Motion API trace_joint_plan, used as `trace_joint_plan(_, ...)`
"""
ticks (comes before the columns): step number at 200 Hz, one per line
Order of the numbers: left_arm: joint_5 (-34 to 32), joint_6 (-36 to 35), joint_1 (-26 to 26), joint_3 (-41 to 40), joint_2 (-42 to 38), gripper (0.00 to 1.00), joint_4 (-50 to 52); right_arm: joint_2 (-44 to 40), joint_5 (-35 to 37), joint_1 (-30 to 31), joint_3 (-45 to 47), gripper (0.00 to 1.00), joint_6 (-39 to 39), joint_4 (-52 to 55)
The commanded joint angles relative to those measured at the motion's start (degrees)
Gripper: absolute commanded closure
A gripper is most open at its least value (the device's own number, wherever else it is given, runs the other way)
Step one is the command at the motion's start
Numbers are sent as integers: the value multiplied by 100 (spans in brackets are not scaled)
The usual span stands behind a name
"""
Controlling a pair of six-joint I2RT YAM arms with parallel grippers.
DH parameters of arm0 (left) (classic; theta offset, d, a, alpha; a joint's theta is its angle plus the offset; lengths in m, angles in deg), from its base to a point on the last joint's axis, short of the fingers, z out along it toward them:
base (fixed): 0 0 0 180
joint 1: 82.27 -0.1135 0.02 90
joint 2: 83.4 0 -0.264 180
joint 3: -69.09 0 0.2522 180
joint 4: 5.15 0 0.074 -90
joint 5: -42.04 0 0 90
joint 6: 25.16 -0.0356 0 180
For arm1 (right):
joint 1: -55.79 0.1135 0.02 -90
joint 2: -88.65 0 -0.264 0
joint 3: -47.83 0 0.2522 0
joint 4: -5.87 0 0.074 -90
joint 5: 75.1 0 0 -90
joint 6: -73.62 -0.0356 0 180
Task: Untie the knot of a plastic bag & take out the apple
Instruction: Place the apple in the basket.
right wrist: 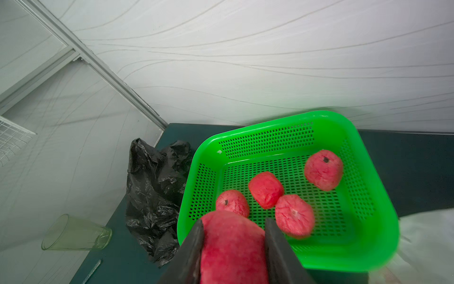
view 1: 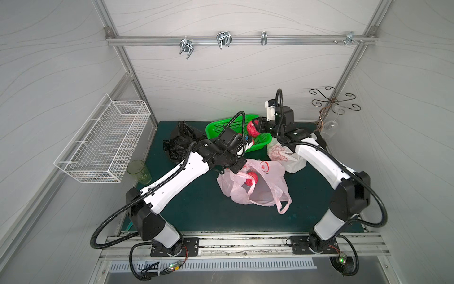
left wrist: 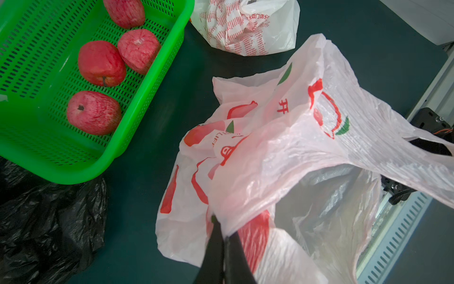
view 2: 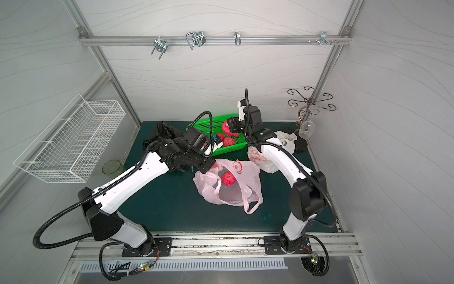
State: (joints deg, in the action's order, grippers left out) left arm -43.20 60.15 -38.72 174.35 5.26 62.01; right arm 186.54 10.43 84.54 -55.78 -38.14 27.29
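Right hand (right wrist: 234, 222) clamped on apple (right wrist: 233, 253), green basket (right wrist: 265, 140) directly beneath it. Left hand (left wrist: 222, 233) pinched together on pink bag (left wrist: 282, 152) rim; bag mouth open.

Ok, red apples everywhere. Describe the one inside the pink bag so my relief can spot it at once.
Start at the dark green mat; near its middle lies a pale pink bag, mouth open, its edge pinched by the left gripper. The apple sits alone inside that bag. Every other apple lies in the green basket or is held by the right gripper.
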Motion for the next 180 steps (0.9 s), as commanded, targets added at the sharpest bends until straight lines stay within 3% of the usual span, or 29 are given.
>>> trace_joint_plan(1,328,-38,-13,283,52,100,87,602,-670,53,-455,87,-72,-506)
trace_joint_plan(41,984,-42,-5,308,63,100,94,1544,-815,83,-1139,86,-3,-454)
trace_joint_plan(66,1385,-41,-4,338,94,100,91,2114,-782,85,-1703,77,25,-216)
trace_joint_plan(119,1277,-33,-3,334,68,100,91,3039,-966,95,-2707,80,-222,98)
trace_joint_plan(127,1252,-32,-3,331,72,100,89,3094,-1008,95,-2773,69,-227,104)
trace_joint_plan(140,1232,-35,-4,337,74,100,100,3128,-1164,95,-2863,23,-144,153)
trace_joint_plan(146,1223,-39,-4,326,69,100,100,3106,-1151,101,-2902,13,-109,240)
trace_joint_plan(155,1191,-47,3,332,76,100,108,3012,-1120,109,-2850,9,-43,295)
trace_joint_plan(180,1108,-41,2,333,74,100,122,2415,-936,104,-2249,10,13,119)
